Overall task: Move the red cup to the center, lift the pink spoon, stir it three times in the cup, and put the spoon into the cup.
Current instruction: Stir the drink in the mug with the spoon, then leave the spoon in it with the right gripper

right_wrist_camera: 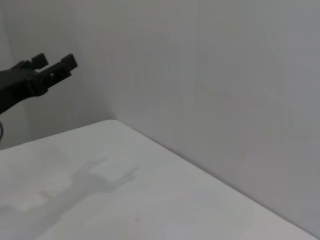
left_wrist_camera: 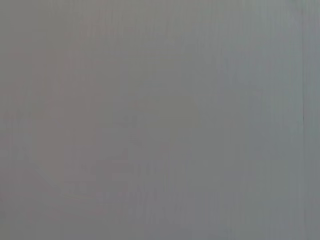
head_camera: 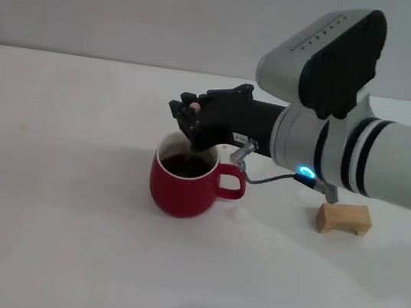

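The red cup (head_camera: 184, 184) stands on the white counter (head_camera: 61, 241) a little left of the frame centre, with its handle pointing to the right. The right gripper (head_camera: 193, 130) hangs just over the cup's mouth, its jaws clenched on the pink spoon (head_camera: 195, 107), of which only the handle tip shows. A wooden block (head_camera: 344, 218) lies at the right. The left gripper is not visible.

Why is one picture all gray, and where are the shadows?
Left wrist view: only flat gray shows, nothing recognisable. Head view: the red cup casts a soft shadow on the white table, with the right gripper above the cup. Right wrist view: a faint gripper-shaped shadow lies on the table.
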You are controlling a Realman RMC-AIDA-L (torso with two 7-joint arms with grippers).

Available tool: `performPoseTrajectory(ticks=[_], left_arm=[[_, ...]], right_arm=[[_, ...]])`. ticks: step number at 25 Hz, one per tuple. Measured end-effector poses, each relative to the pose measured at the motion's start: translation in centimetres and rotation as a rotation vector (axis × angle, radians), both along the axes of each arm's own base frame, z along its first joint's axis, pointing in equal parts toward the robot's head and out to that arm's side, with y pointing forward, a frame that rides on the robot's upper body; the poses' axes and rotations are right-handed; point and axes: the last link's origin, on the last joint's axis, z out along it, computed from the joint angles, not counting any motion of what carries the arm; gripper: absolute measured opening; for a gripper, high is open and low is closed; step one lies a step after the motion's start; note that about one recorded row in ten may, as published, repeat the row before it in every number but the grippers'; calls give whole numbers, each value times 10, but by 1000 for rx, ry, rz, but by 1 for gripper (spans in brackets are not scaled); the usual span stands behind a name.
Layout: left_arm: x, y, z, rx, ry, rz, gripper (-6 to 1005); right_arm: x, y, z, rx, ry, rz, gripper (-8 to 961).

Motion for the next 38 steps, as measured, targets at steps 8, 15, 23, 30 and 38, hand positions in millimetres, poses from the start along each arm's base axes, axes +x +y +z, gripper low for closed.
performPoseTrajectory(ticks=[8, 15, 23, 30, 38], left_arm=[[1, 2, 1, 1, -1, -2, 847], [1, 3, 1, 1, -1, -3, 847], [1, 2, 0, -1, -1, -2, 847], [2, 2, 1, 2, 0, -6, 847], [1, 1, 1, 3, 1, -5, 847]], right_arm=[[-3, 3, -9, -34, 4, 8, 132], [0, 21, -20, 34, -16, 19, 132], [-1, 29, -15, 37, -21, 8, 132], [-3, 21, -8, 2, -57, -24, 132], [-6, 7, -1, -49, -65, -47, 131]])
